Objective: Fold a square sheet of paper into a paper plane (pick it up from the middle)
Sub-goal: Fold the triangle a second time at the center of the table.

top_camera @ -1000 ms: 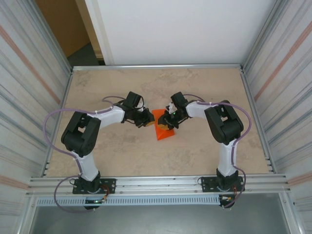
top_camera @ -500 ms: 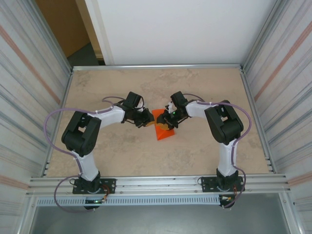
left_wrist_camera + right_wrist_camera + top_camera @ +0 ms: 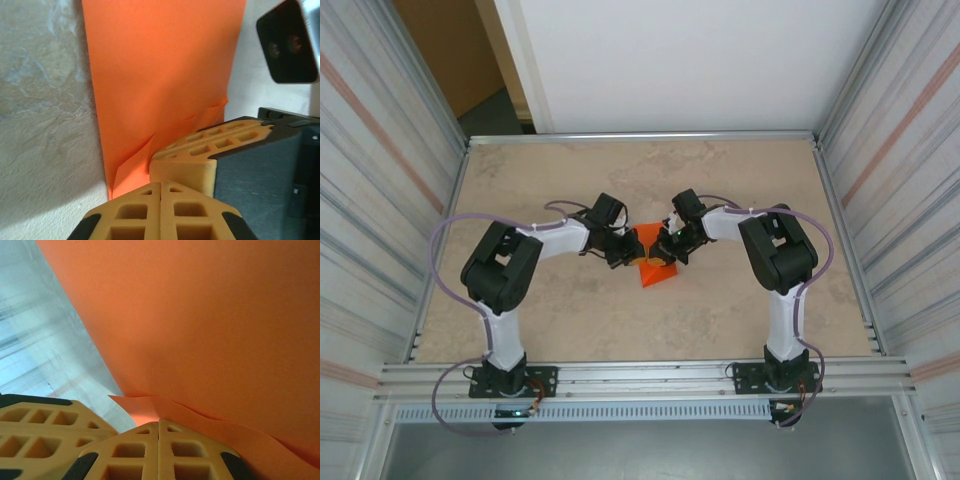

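Near edge first: L arm (image 3: 498, 272) and R arm (image 3: 778, 252) rise from their bases and bend inward over the bench (image 3: 570, 320), elbows out.

Mid-bench now. Left hand (image 3: 620, 250) and right hand (image 3: 666, 247) are nose to nose, nearly touching. Between and just under them sits the paper (image 3: 656, 273): bright orange, folded, resting on the bench approx. in the middle, w/ a pointed-looking part poking out toward the near side.

Left wrist cam: left hand is clenched, fingers pressed flat together, tips right at the paper's corner where a small flap lifts. Can't tell if any paper is betw. them. The right hand's finger (image 3: 210, 145) lies on the paper just beside those tips.

Right wrist cam: right hand clenched too, tips closed on the wavy edge of a raised flap, and the rest of the sheet slopes up and away to the right. The left hand's finger (image 3: 45, 422) sits just to the left.

Beyond the hands the bench runs on to its far rim, then a white wall (image 3: 670, 60).
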Controlling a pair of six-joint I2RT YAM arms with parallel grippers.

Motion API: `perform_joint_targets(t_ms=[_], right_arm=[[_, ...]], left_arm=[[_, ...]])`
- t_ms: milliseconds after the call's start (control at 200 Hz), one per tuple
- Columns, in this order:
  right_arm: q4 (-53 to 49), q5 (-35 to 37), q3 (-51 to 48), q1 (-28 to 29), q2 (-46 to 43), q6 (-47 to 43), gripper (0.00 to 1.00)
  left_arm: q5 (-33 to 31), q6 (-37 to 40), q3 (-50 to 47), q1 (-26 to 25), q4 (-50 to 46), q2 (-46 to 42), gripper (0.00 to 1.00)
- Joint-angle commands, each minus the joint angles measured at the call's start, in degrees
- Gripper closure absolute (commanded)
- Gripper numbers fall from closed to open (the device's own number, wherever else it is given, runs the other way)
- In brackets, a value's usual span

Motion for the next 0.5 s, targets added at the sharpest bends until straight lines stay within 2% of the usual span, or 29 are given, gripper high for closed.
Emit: perform_joint_targets(t_ms=[0, 496], right_arm=[[-3.7, 3.7, -1.5, -0.2, 3.0, -0.3, 0.96], [-1.0, 2.2, -1.5, -0.2, -0.4, -0.7, 0.97]], left_arm=[[-1.5, 1.8, 2.4, -0.1, -3.1, 1.0, 1.00], [-5.0, 3.0, 3.5, -0.4, -8.3, 4.7, 1.00]])
